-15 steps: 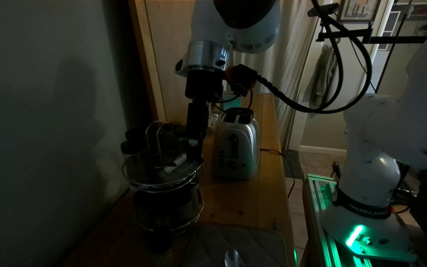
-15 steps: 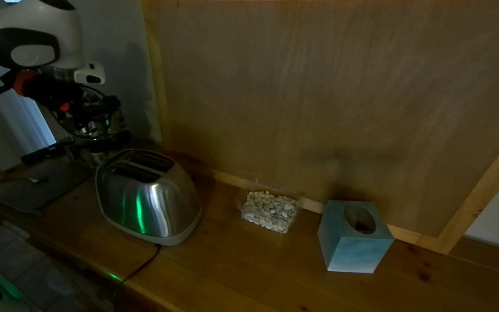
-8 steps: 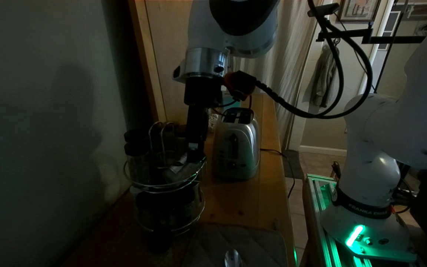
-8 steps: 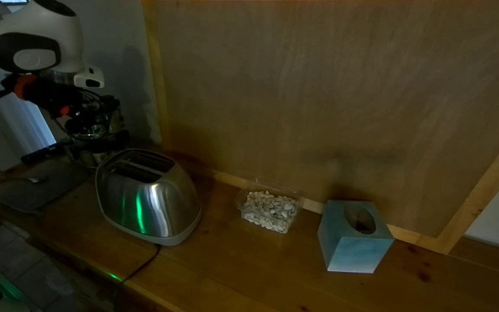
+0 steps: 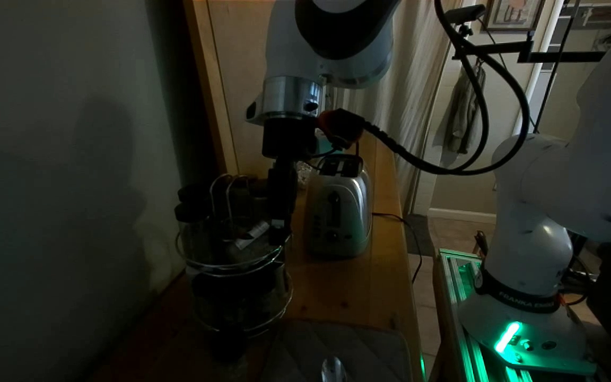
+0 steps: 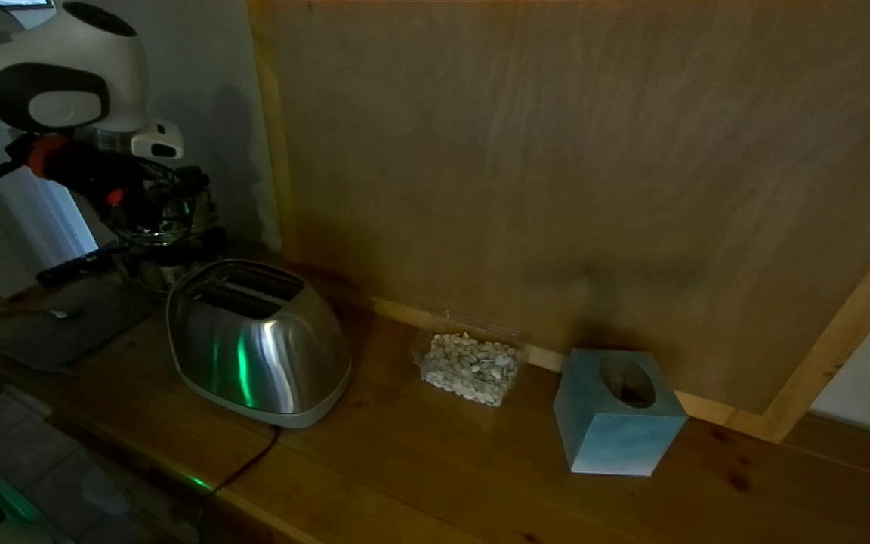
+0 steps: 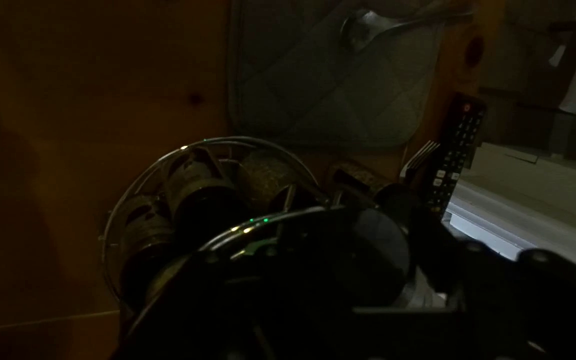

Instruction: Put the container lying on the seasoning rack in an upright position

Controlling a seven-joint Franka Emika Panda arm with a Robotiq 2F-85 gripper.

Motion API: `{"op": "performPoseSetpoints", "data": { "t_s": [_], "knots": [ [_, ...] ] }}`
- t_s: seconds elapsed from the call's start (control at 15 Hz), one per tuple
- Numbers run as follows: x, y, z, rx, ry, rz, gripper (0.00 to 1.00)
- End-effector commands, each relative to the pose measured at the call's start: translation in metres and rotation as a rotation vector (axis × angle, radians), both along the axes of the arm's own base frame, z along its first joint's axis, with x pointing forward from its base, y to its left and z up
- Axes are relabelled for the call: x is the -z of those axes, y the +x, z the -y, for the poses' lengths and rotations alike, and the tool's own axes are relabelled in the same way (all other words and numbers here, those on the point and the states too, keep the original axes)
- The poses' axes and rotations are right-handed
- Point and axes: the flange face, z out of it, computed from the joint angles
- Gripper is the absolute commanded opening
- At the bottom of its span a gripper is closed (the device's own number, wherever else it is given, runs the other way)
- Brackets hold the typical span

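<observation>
The seasoning rack (image 5: pixel 236 274) is a round wire carousel of dark-capped jars on the wooden counter; its hoop (image 7: pixel 248 229) also shows in the wrist view. A container (image 5: pixel 252 234) with a whitish label lies on its side on the upper tier. My gripper (image 5: pixel 279 233) points down at the tier's toaster-side edge, at one end of this container. In the wrist view a dark round cap (image 7: pixel 384 234) shows among the black fingers (image 7: pixel 433 245). The view is very dark, so whether the fingers touch or grip it cannot be made out.
The silver toaster (image 5: pixel 337 217) stands close behind the rack. A quilted mat (image 5: pixel 358 345) with a spoon (image 5: pixel 333 368), a fork (image 7: pixel 420 156) and a remote (image 7: pixel 454 150) lie near it. A tray of pebbles (image 6: pixel 469 368) and a blue box (image 6: pixel 620 438) stand farther along. A wall borders the rack.
The arm and gripper have moved down. The rack shifted slightly toward the toaster half a second ago and is now back. The container's label, partly covered then, shows again.
</observation>
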Motion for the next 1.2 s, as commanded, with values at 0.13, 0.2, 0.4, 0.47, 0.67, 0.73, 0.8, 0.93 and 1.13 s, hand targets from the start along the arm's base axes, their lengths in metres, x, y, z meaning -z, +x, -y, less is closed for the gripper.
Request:
{"op": "performPoseSetpoints", "data": {
  "t_s": [0.13, 0.2, 0.4, 0.47, 0.67, 0.73, 0.8, 0.93, 1.13],
  "knots": [
    [-0.008, 0.005, 0.0, 0.019, 0.005, 0.0, 0.28],
    [-0.011, 0.006, -0.001, 0.019, 0.004, 0.003, 0.27],
    [-0.02, 0.007, -0.003, 0.015, -0.008, 0.007, 0.19],
    [-0.022, 0.008, -0.004, 0.013, -0.014, 0.007, 0.18],
    [-0.032, 0.01, -0.005, 0.002, -0.034, 0.014, 0.06],
    [-0.036, 0.011, -0.005, -0.002, -0.043, 0.021, 0.01],
    [-0.039, 0.012, -0.005, -0.003, -0.057, 0.029, 0.0],
    [-0.044, 0.013, -0.007, -0.017, -0.085, 0.041, 0.04],
    [-0.046, 0.013, -0.014, -0.046, -0.115, 0.052, 0.06]
  ]
}}
